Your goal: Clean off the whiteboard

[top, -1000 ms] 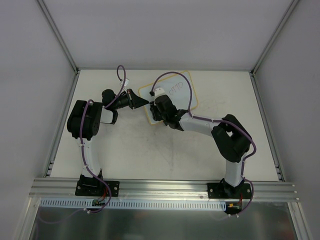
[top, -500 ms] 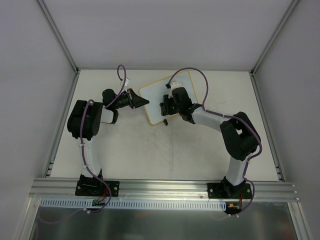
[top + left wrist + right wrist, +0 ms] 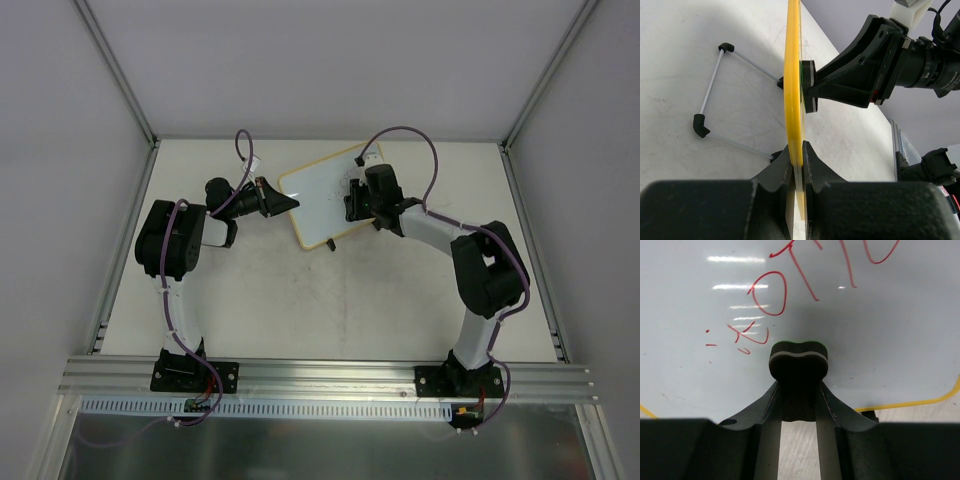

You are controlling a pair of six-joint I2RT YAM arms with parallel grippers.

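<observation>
Firmly pinches a small dark eraser (image 3: pixel 799 359) between the two black fingers of the right gripper (image 3: pixel 799 387), closed on it from both sides. Presses the soft, layered pad flat against the whiteboard (image 3: pixel 880 325), just on the near side of the red handwriting (image 3: pixel 790 285). Looks, as a judgement, like a wiping stroke in hand, with most of the lettering not yet rubbed off.

Over on the left, clamps the board's pale yellow rim (image 3: pixel 792 60) edge-on in the left gripper (image 3: pixel 796 160), shut tight on the thin panel. Holds it so, most likely, to brace against the push of the eraser and stop a light board from skating over the table (image 3: pixel 250 290). Meets the board's face from the right, going by the left wrist view, and so sets the two arms against each other across the panel.

From above, sits toward the far middle of the table, turned at an angle, left corner in one gripper and right half under the other. Appears propped rather than flat, though cannot tell how steeply. Glossy and smooth on the writing face, with streaks of reflected light; rounded at the corners; thin and stiff. Trails a slim wire stand (image 3: pixel 710 95) with black rubbery tips behind it, down on the matte, scuffed tabletop.
</observation>
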